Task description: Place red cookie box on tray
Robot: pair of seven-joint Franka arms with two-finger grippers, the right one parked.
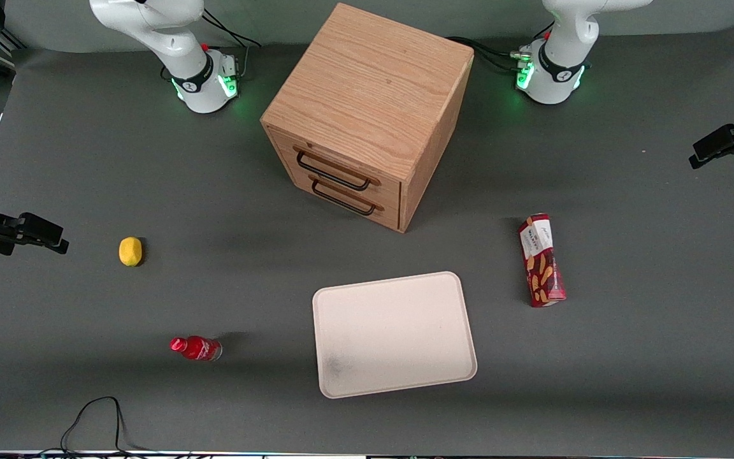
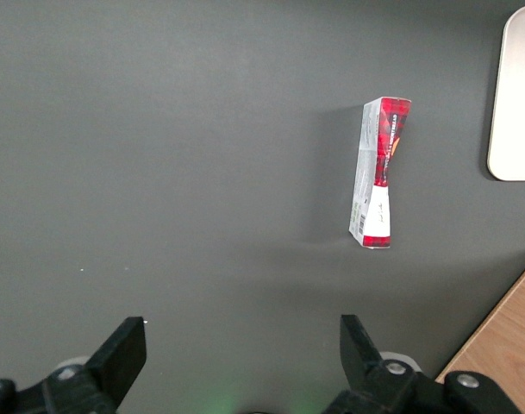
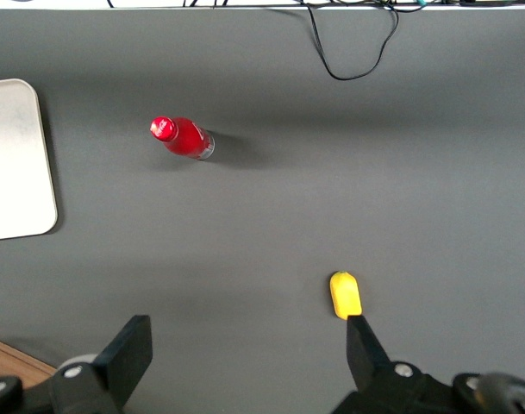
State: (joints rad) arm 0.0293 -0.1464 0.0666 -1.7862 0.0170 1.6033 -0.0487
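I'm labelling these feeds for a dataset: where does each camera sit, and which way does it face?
Front view: high, facing the robots, looking down on table, wooden drawer cabinet, tray, red cookie box; both arm bases show.
Left wrist view: on the working arm, looking down at the box; the open tool hangs above bare table.
Right wrist view: on the parked arm, looking down at red bottle and yellow object.
Shared: the tray appears in all three.
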